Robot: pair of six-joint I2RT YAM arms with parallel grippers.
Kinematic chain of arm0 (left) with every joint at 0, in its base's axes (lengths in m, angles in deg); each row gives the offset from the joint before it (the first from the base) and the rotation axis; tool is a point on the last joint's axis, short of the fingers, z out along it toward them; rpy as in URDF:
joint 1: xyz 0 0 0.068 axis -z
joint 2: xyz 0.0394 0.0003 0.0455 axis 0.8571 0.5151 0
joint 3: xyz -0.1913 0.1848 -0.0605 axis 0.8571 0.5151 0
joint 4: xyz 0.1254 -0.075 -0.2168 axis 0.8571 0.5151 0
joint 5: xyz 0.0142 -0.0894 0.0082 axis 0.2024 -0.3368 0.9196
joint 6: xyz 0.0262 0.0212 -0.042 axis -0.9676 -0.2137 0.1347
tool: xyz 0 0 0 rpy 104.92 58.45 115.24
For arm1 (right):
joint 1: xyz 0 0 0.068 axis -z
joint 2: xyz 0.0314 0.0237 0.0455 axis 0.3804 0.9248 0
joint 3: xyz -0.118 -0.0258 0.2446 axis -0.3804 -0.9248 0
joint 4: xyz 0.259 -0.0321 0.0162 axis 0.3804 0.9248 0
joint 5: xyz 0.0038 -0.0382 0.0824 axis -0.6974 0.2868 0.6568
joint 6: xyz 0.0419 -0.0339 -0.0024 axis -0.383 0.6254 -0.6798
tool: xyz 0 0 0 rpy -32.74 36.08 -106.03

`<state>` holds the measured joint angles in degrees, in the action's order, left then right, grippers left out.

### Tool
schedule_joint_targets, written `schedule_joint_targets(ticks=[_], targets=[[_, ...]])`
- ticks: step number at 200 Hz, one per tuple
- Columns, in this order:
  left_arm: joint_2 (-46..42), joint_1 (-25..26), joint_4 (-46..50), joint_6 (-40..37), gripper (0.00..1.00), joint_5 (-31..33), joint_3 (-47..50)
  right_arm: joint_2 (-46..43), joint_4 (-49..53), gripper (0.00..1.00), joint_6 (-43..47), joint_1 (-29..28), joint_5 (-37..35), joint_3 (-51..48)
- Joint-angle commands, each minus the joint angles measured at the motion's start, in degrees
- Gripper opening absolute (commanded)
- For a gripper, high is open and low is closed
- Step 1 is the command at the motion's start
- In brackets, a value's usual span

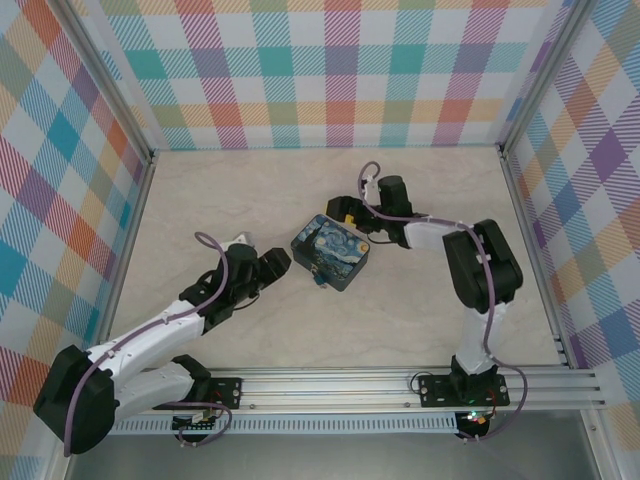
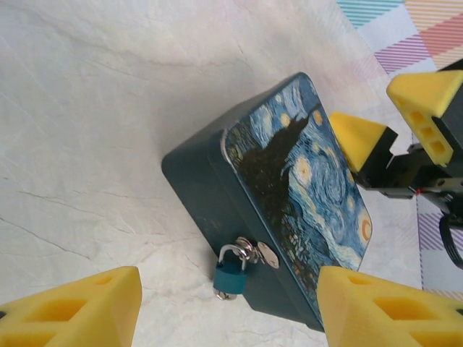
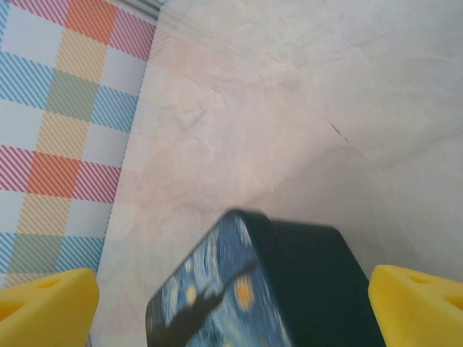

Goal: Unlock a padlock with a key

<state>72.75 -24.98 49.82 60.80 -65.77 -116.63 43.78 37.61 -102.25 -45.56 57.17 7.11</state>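
Observation:
The blue painted box (image 1: 331, 250) lies mid-table. A tiny padlock (image 2: 232, 274) with a teal body and thin silver shackle hangs from the hasp on the box's near side and also shows small from above (image 1: 318, 280). A small silvery piece, which looks like the key (image 2: 225, 295), sticks out under the padlock's body. My left gripper (image 2: 228, 318) is open a little short of the padlock, touching nothing. It sits left of the box (image 1: 270, 265). My right gripper (image 3: 231, 311) is open over the box's far end (image 1: 345, 210), its yellow fingers (image 2: 359, 137) apart.
Plaid walls enclose the marble-look table (image 1: 230, 200) on three sides. An aluminium rail (image 1: 400, 385) carries both arm bases at the near edge. Open floor lies left, right and behind the box.

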Motion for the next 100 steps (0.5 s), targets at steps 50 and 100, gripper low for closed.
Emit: schedule_joint_targets(ticks=[50, 100], targets=[[3.36, -6.96, -2.21, -3.02, 0.69, -6.97, -2.66, -10.89, 11.83, 1.00, 7.77, 2.81, -10.24, -5.41], [17.41, -13.67, -8.28, -9.86, 0.78, -17.26, -10.37, -22.73, 20.16, 1.00, 6.26, 3.51, -9.40, -17.08]])
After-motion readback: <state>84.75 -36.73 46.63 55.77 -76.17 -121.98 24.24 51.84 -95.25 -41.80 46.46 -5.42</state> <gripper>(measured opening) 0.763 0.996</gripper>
